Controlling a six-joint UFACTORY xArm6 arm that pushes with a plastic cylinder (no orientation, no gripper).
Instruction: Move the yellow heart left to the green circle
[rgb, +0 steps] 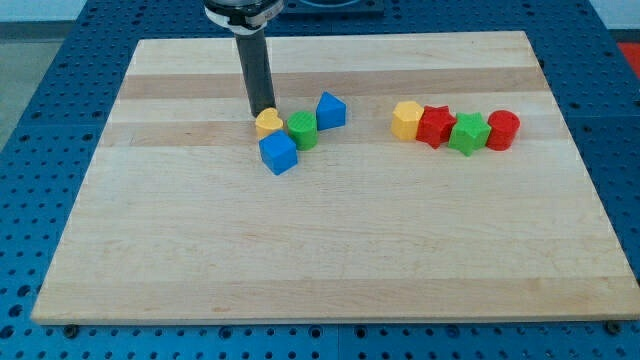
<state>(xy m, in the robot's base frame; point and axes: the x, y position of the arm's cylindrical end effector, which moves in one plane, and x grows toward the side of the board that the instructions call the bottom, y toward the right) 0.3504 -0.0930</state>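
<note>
Blocks sit in two groups on the wooden worktop (330, 250). Near the middle, the yellow heart (267, 122) touches the left side of the green circle (302, 130), with a blue cube (278, 153) just below them and a blue block (331, 110) at the circle's upper right. My tip (263, 110) rests against the heart's top edge. The rod carries no jaws, so nothing is gripped. Well apart on the view's right, a yellow block (406, 120), red star (435, 126), green block (468, 133) and red cylinder (503, 130) form a row.
</note>
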